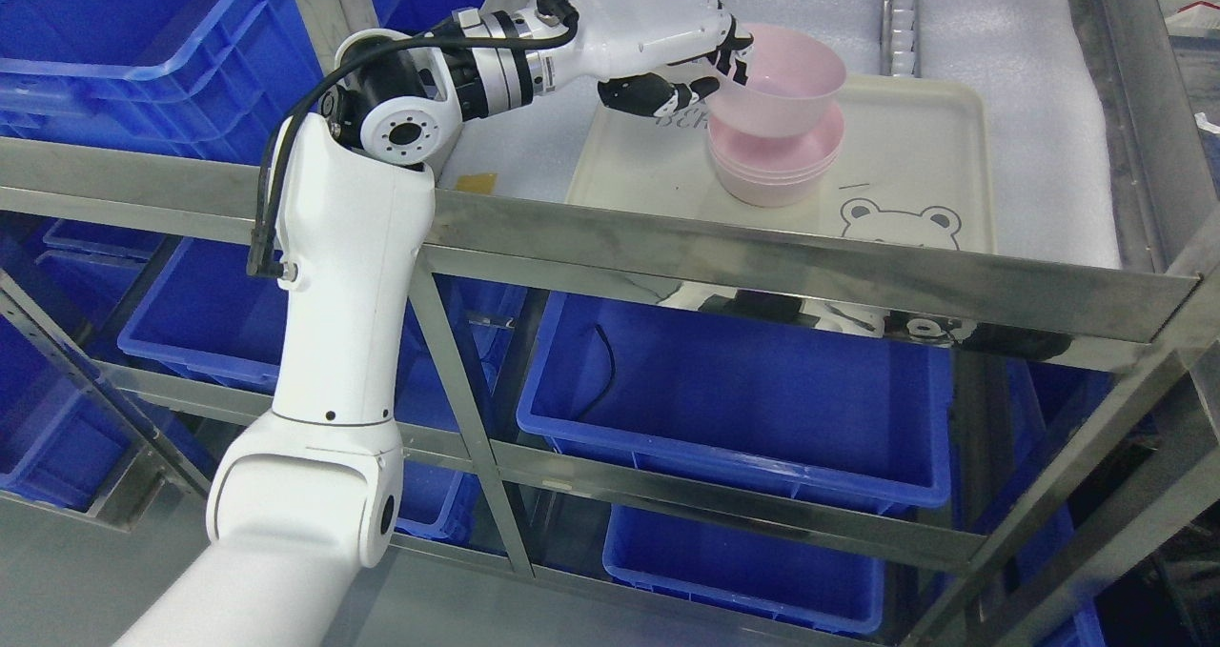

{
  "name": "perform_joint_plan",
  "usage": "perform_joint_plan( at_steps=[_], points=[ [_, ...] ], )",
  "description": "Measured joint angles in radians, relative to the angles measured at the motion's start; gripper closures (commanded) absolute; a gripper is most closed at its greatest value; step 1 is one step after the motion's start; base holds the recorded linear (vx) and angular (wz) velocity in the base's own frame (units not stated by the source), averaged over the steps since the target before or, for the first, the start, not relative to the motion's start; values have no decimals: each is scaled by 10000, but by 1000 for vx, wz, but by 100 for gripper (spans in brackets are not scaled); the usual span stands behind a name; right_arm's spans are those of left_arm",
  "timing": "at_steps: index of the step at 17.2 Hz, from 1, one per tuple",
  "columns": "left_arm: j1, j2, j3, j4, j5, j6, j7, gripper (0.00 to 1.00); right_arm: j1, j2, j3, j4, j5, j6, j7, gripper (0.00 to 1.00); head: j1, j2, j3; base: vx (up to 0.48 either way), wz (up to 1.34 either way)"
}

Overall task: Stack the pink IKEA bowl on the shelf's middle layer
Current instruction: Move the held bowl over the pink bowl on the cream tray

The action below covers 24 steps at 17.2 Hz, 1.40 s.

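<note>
The white left robot hand (667, 42) pinches the near rim of the translucent pink plastic bowl (786, 80), which is held tilted just above the stack of pink bowls (777, 166) on the cream bear-printed tray (944, 151); releasing while tilted risks it sliding off or tipping the stack

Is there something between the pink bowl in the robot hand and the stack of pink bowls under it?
Nothing visible. The left robot hand holds the top pink bowl tilted, directly over the stack of bowls on the cream tray.
</note>
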<state>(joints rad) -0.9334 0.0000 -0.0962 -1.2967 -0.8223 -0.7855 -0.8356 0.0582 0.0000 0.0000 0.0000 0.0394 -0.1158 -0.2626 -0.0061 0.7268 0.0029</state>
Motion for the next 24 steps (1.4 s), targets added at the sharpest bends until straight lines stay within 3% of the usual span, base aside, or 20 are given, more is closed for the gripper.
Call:
perform_joint_plan(
  at_steps=[7,20,24],
  points=[
    [-31,0,-408,359,-159,-1,674,98,0,0,0,0,-1,-2,0,0,0,0,0,0,0],
    [57,1,-913,644,-271,-1,731,96,0,0,0,0,0,-28,0,0,0,0,0,0,0],
    [100,1,-931,677,-283,-1,704,88,0,0,0,0,-1,-6,0,0,0,0,0,0,0]
  ],
)
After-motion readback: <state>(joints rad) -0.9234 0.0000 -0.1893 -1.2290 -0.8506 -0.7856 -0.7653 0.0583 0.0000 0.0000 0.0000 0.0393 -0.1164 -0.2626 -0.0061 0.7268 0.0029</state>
